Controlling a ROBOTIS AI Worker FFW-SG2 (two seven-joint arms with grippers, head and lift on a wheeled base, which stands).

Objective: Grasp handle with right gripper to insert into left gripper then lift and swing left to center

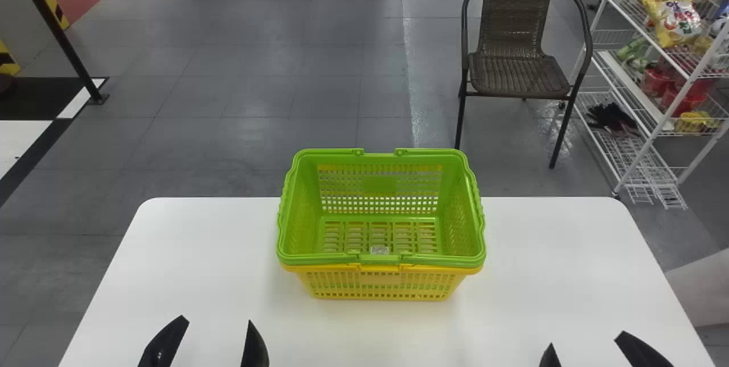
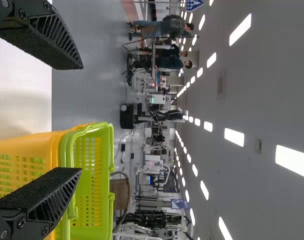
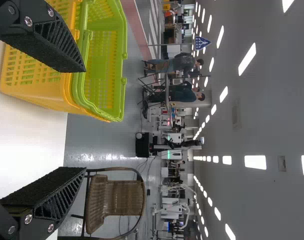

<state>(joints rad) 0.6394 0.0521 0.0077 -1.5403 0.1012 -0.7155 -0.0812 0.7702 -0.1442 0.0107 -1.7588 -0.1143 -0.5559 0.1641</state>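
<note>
White surface (image 1: 199, 253): green basket (image 1: 380, 184) nested in yellow basket (image 1: 381, 294) at mid-width, left hand (image 1: 216, 319) and right hand (image 1: 587, 338) empty, fingers spread; handle grasp apparently pending, the right needing to advance inward to the near folded handle (image 1: 380, 259).

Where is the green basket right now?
In the head view, the green basket sits nested in the yellow basket, midway across the white table at its far edge, beyond the left gripper and right gripper.
</note>
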